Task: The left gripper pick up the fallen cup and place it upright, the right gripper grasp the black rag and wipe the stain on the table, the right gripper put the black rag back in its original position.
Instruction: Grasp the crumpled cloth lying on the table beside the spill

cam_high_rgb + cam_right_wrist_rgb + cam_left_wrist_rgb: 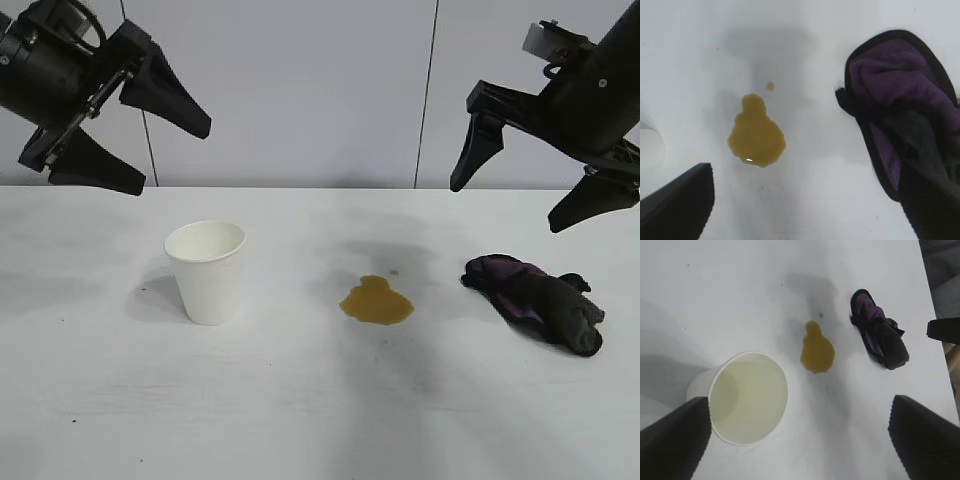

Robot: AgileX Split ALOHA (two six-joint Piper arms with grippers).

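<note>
The white paper cup [208,270] stands upright on the white table [300,400], left of centre, and shows from above in the left wrist view [747,397]. The left gripper [165,155] hangs open and empty in the air above and behind it. The yellowish-brown stain [376,301] lies in the middle, with a tiny droplet beside it [770,86]. The black rag with purple patches [540,298] lies on the table at the right. The right gripper [520,195] is open and empty, raised above and behind the rag. The stain [756,136] and rag [905,115] both show in the right wrist view.
Grey wall panels [300,90] stand behind the table's far edge. Faint grey shadows fall on the tabletop around the stain. Bare tabletop lies in front of the cup, stain and rag.
</note>
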